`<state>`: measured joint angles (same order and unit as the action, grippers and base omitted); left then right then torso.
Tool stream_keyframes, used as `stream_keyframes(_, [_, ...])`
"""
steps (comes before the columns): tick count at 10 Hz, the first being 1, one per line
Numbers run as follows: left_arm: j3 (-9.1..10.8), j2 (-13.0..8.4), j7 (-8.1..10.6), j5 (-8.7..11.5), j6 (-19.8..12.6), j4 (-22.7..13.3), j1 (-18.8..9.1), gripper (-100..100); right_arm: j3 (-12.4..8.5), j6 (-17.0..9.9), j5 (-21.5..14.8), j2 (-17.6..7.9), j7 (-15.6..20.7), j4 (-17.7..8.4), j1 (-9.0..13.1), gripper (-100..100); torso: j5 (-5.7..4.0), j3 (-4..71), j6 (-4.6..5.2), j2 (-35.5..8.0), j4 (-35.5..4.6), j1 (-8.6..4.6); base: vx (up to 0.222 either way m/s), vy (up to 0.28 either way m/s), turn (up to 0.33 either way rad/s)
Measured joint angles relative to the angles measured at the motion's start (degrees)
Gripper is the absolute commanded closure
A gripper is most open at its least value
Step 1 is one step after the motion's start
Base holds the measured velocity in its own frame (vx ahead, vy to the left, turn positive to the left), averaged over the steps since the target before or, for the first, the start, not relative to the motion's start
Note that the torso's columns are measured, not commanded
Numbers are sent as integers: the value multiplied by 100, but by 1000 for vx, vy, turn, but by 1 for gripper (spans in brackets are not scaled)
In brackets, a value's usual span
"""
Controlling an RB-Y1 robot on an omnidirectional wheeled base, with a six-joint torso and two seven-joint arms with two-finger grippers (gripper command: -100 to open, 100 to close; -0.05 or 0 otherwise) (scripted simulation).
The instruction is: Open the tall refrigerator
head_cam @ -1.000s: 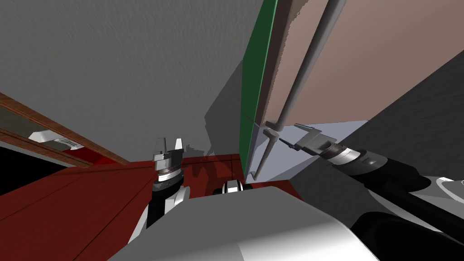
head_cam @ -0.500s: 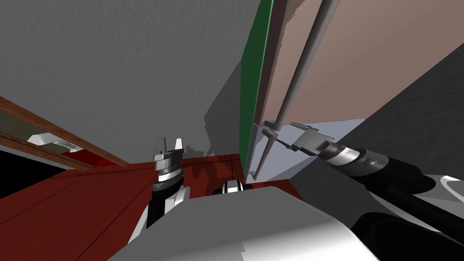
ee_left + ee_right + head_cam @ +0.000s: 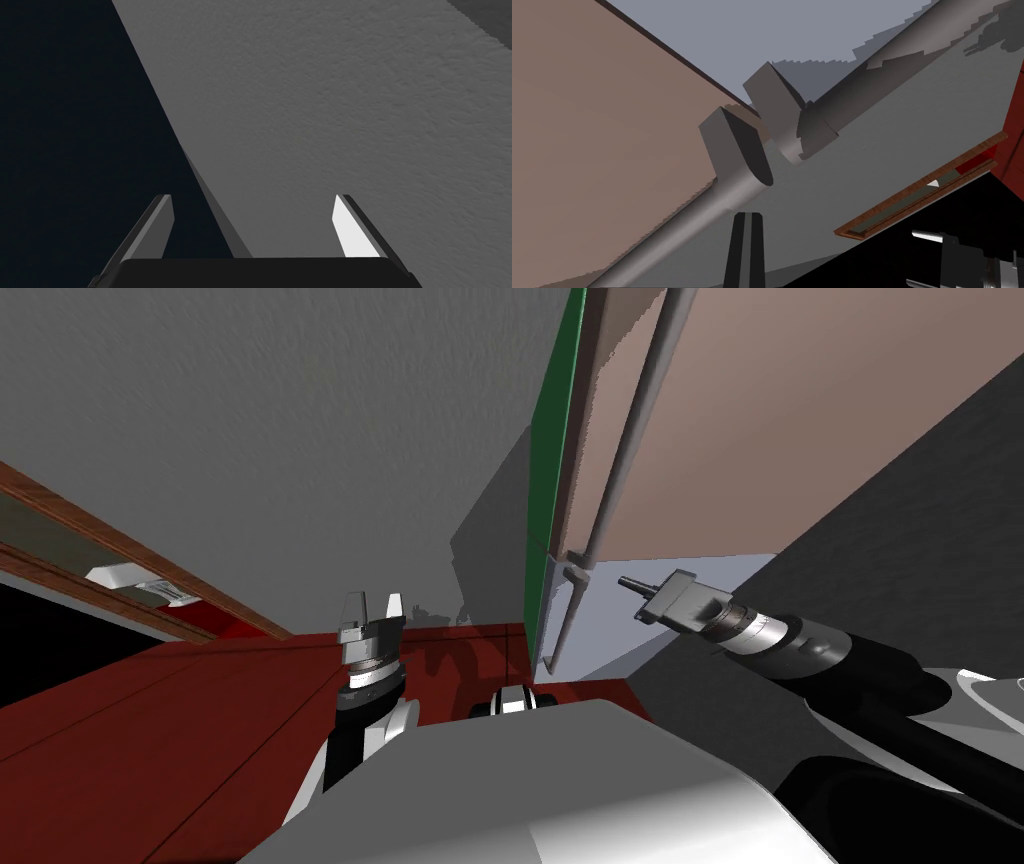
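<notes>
Poised just beside the refrigerator handle (image 3: 632,438), right gripper (image 3: 625,583) pressed together, likely for hooking it, left gripper (image 3: 372,606) spread, well apart.

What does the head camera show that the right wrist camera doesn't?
Head view alone: the refrigerator's green side. Right wrist view alone: a close look along the shut right claw, which points at the upper handle near its mount. Both: the open left claw, the brownish upper door, the pale lower door, the lower handle and the wood frame.
</notes>
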<state>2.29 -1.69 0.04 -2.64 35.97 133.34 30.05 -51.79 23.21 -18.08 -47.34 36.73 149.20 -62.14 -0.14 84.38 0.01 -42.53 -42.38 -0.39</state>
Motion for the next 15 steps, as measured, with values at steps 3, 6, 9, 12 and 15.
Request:
stream_keyframes(3, [-1, 1, 0, 0, 0, 0, 0, 0, 72, 372, 141, -76, 93, 22, 47, 100, 19, 19, -1, 26, 10, 57, -252, -208, 90])
stream_keyframes(6, [0, 1, 0, 0, 0, 0, 0, 0, 143, 686, 294, -241, 166, 45, 133, 100, 13, 20, -2, 27, 10, 42, -258, -212, 86])
stream_keyframes(9, [-1, 2, 0, 0, 1, 1, 3, 0, 210, 790, 331, -297, 215, -41, 169, -100, 30, 56, -2, 83, 28, 87, -38, -29, -1])
stream_keyframes(12, [-2, 3, 0, 0, 1, 2, 4, 0, 224, 750, 315, -285, 220, -423, 157, -100, 17, 25, -2, 34, 13, 48, 54, 62, -14])
stream_keyframes(15, [-2, 3, 0, 0, 1, 2, 5, 0, 104, 587, 347, -336, 119, -753, 131, -100, 18, 25, 0, 39, 12, 55, 119, 116, -52])
